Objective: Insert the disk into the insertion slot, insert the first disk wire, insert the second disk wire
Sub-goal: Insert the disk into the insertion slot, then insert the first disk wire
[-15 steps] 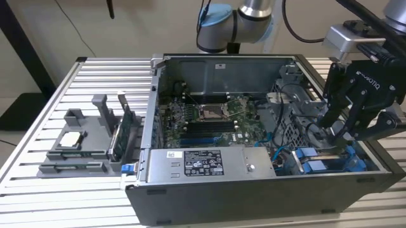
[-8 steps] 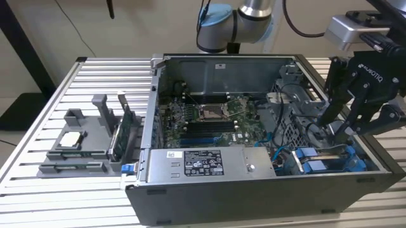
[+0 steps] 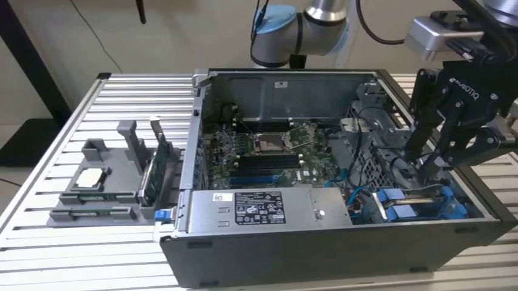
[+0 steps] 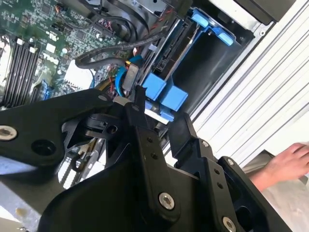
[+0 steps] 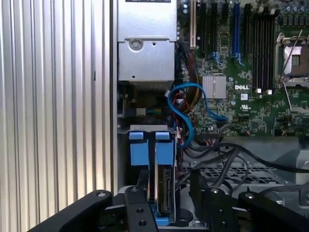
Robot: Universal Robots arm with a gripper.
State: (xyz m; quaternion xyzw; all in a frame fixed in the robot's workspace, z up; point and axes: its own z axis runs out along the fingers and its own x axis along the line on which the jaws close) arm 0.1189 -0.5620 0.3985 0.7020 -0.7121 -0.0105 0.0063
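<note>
The tool (image 5: 170, 180) is released, with its fingers apart on both sides of the disk (image 5: 164, 191); the disk stands on edge in the insertion slot (image 3: 421, 209), near a blue wire (image 5: 190, 86).

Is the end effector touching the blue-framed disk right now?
Cannot tell. In the first wrist view the end effector straddles the disk, but its black parts overlap the disk's near end, hiding any contact or gap.
</note>
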